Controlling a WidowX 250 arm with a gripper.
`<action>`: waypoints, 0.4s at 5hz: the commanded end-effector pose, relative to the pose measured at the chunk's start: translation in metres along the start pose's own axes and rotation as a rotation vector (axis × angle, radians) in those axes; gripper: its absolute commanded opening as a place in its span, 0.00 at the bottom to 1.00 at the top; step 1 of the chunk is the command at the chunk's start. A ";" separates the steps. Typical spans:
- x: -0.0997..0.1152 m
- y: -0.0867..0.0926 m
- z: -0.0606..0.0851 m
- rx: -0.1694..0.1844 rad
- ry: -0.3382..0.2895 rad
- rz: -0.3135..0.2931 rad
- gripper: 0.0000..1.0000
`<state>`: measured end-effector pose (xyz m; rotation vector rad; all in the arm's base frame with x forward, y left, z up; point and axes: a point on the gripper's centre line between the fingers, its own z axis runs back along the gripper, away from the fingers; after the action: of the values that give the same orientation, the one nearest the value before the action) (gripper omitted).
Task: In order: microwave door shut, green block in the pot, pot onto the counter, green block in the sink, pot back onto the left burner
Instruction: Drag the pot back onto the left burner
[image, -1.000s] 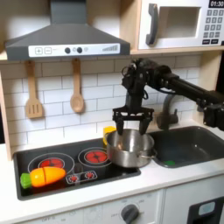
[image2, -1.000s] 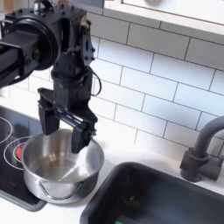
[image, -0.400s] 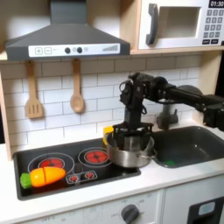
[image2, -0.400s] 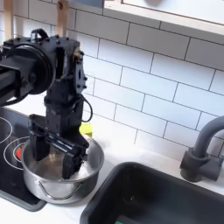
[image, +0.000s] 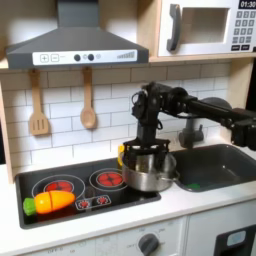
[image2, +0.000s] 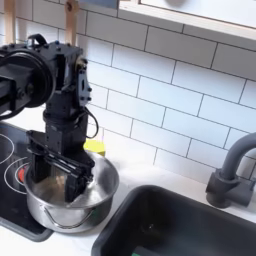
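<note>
The end effector (image2: 58, 178) reached down into the pot (image2: 70, 194), fingers spread wide apart, grasping nothing visible. A yellow block (image2: 95, 148) sat just behind it on the surface (image2: 150, 170).

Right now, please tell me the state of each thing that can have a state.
microwave door: shut.
pot: upright, lidless, partly on the cooktop, partly on the counter.
gripper: lowered into the pot, jaws spread; contents hidden.
sink: holding a small green object.
carrot toy: lying on the cooktop.
</note>
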<state>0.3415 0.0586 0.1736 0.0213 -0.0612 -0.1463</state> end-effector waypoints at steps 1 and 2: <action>0.007 0.022 0.000 0.013 -0.001 0.023 1.00; 0.005 0.033 -0.001 0.020 -0.002 0.042 1.00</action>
<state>0.3510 0.0906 0.1731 0.0392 -0.0602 -0.1075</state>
